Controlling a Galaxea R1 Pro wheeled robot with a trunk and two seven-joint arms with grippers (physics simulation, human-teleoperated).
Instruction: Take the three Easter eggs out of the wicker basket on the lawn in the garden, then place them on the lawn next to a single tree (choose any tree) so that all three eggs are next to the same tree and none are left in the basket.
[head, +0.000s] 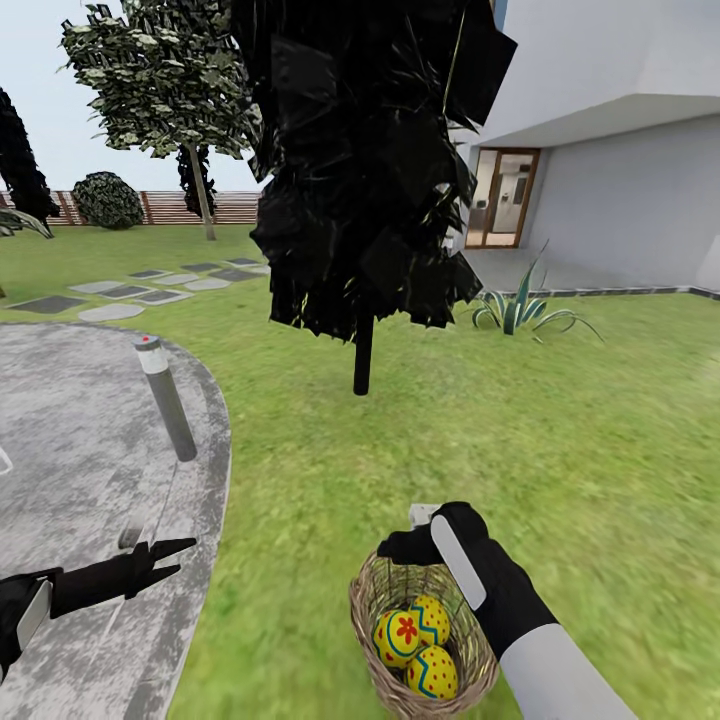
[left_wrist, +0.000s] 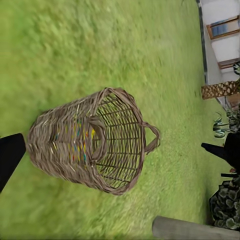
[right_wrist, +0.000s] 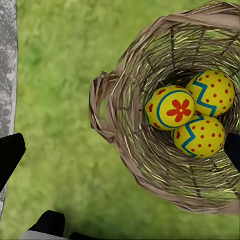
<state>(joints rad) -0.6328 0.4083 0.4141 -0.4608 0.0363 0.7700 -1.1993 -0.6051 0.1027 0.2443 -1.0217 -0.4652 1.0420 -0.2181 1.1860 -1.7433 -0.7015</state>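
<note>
The wicker basket (head: 372, 590) stands on the lawn (head: 520, 430) just in front of me, with three yellow Easter eggs (head: 400, 634) lying together in its bottom. The right wrist view looks straight down on the basket (right_wrist: 125, 130); the flower-painted egg (right_wrist: 170, 107) rests against two dotted ones (right_wrist: 212, 92). My right gripper (head: 410, 535) hovers open over the basket's far rim, its fingertips (right_wrist: 10, 155) apart at the picture's edges. My left gripper (head: 175, 558) is open over the pavement, looking at the basket's side (left_wrist: 65, 145). A pale-trunked tree (head: 203, 195) stands far back left.
A black-leaved tree with a thin dark trunk (head: 362, 355) stands a few steps ahead. A grey bollard (head: 168, 400) rises from the curved paved area (head: 80, 440) at left. Stepping stones (head: 130, 292), a spiky plant (head: 520, 310), a fence and the house lie beyond.
</note>
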